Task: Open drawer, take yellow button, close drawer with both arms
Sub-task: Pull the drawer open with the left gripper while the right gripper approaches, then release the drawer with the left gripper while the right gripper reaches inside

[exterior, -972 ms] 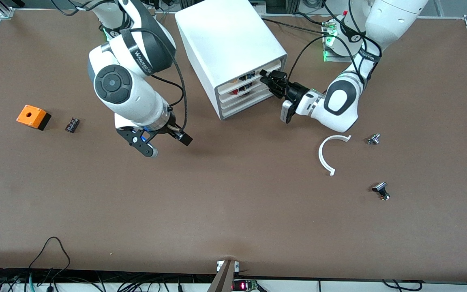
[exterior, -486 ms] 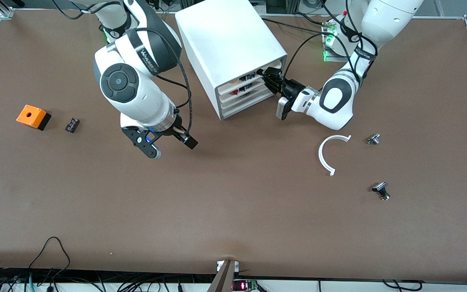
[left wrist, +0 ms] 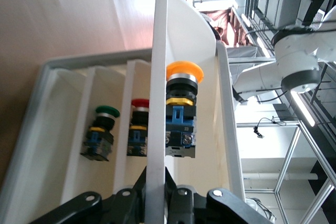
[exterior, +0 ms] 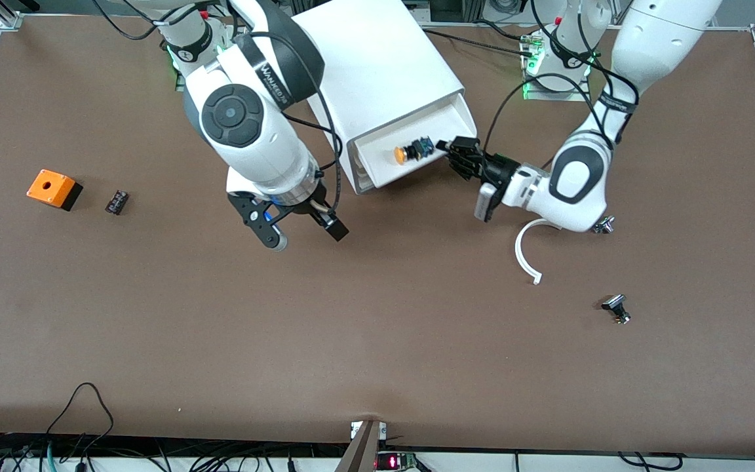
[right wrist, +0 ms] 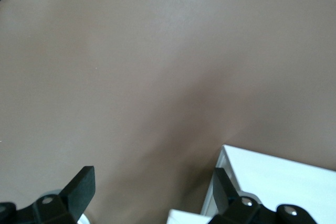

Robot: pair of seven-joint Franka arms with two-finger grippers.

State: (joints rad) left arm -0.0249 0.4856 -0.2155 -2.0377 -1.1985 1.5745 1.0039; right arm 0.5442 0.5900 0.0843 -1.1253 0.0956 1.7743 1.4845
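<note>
Brown table (exterior: 377, 341), drawer (exterior: 417, 141) pulled out

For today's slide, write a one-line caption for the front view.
Left gripper clamps the open top drawer's front, the orange-capped button lying inside, while the open right gripper hovers over the table.

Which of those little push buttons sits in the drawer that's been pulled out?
The button with the orange-yellow cap. It lies in the top drawer, pulled out by the left claw; the red-capped and green-capped ones lie in drawers below.
</note>
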